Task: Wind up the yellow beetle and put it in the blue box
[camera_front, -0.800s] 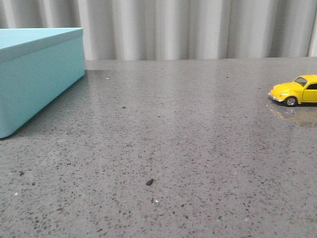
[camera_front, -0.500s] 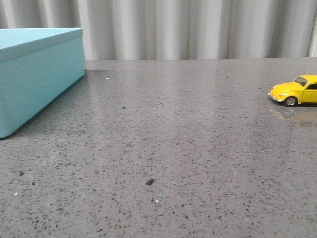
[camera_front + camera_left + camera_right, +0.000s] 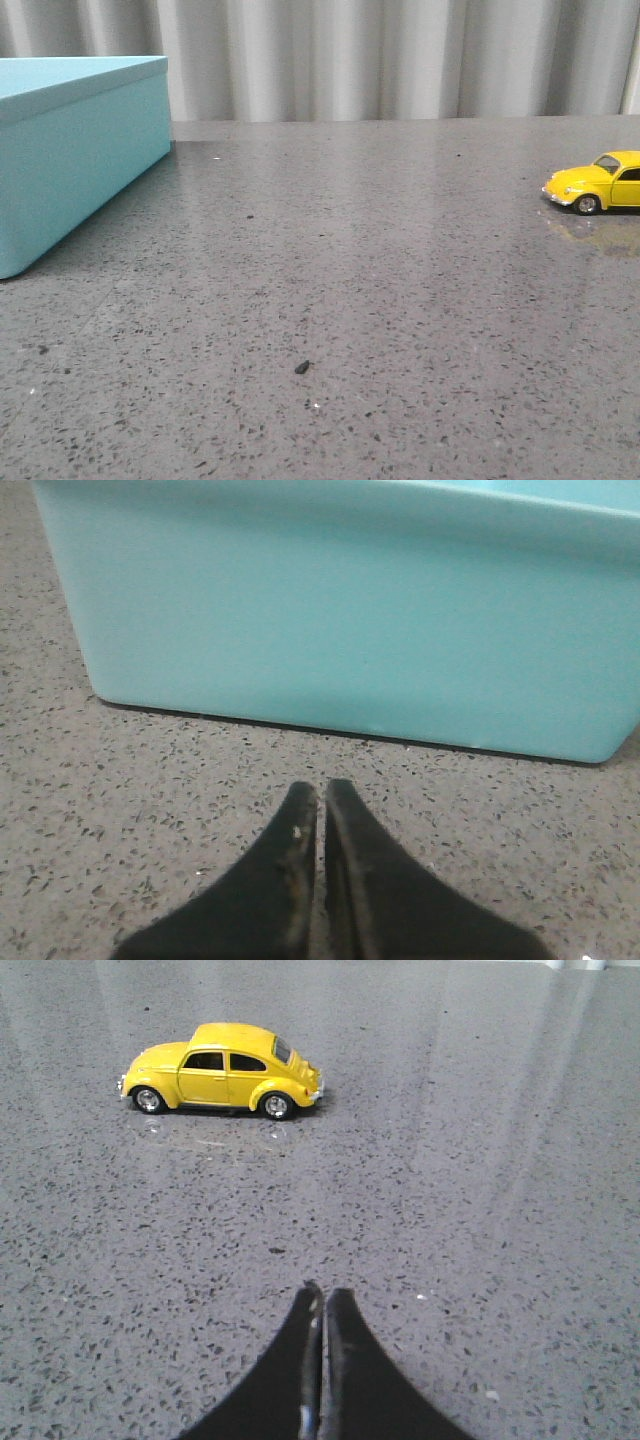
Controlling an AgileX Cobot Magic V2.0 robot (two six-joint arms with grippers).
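The yellow beetle (image 3: pixel 600 182) stands on its wheels at the table's far right edge in the front view, partly cut off by the frame. In the right wrist view the yellow beetle (image 3: pixel 220 1070) shows side-on, well ahead of my right gripper (image 3: pixel 323 1295), which is shut with nothing in it. The blue box (image 3: pixel 70 150) sits at the far left of the table. Its plain wall (image 3: pixel 340 620) fills the upper half of the left wrist view. My left gripper (image 3: pixel 320 788) is shut and empty, a short way in front of that wall. Neither arm shows in the front view.
The grey speckled table (image 3: pixel 360 260) stretches between box and car. A small dark crumb (image 3: pixel 301 367) lies near the front middle. A pleated grey curtain (image 3: pixel 400 55) closes off the back.
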